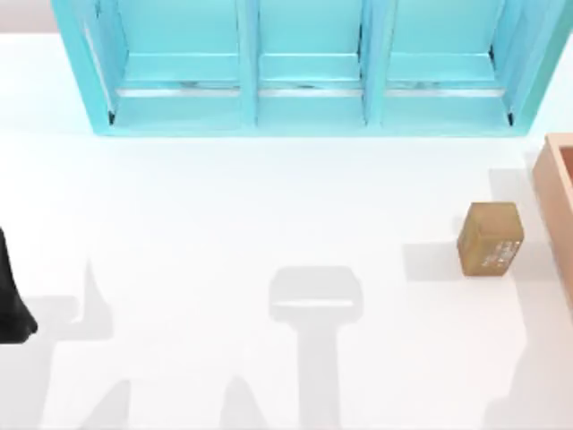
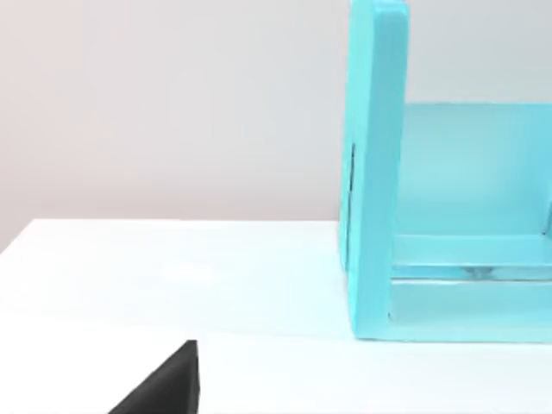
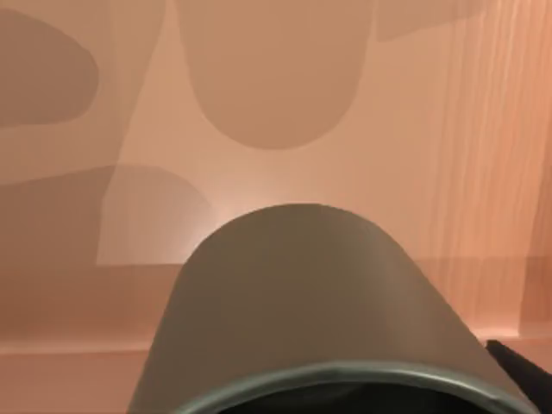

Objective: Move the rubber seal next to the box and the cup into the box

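Right now the cup (image 3: 302, 302) sits very close under the right wrist camera, with the salmon-tan wooden inside of the box (image 3: 483, 172) all around and behind it, so I judge it is in or just over the box. A dark tip shows beside the cup's rim, but I cannot tell if the right pincer is pinching the cup or spread apart.

From above, the rubber seal (image 1: 491, 238) rests on the white surface (image 1: 224, 224) at about three o'clock, just beside the box wall (image 1: 557, 179) at the right edge. It looks already next to the box.

How they would handle, I think: the cup is a smooth, plain, round tube, dark olive-grey, hollow inside and with no handle. It looks light and stiff, and maybe a bit slippery. A good place to take it is across its round sides near the rim. The rubber seal is a small tan-brown block with flat faces and whitish marks on one side. It looks light and firm, easy to pinch on two flat sides.

The turquoise shelf (image 1: 304, 72) stands at twelve o'clock, shiny and hard. The left arm (image 1: 11, 305) waits at nine o'clock, and I cannot tell how its pincer is set
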Motion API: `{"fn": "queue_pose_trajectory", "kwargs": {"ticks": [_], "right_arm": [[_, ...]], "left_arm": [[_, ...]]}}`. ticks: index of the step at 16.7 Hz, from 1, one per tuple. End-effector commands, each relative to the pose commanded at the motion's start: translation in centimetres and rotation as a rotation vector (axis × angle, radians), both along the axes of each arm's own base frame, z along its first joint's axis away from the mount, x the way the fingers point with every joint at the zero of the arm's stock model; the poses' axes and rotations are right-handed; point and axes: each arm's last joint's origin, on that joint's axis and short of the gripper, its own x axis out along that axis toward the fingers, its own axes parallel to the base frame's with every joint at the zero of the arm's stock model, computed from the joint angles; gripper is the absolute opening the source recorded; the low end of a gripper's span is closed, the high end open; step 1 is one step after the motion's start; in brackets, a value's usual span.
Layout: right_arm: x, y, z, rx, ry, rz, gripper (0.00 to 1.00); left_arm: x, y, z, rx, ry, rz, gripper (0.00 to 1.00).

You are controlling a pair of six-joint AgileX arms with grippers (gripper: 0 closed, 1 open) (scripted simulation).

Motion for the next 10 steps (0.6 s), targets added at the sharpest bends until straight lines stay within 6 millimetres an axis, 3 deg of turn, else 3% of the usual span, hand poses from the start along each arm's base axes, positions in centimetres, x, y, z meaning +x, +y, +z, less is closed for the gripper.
{"fn": "queue_pose_trajectory", "kwargs": {"ticks": [7, 10], "right_arm": [[0.0, 0.4, -4.7, 0.001, -0.008, -0.006, 0.0], [-0.1, 0.5, -4.9, 0.001, -0.005, -0.008, 0.0]], "left_arm": [[0.0, 0.0, 0.0, 0.0, 0.0, 0.0, 1.0], [0.0, 0.0, 0.0, 0.0, 0.0, 0.0, 1.0]]}}
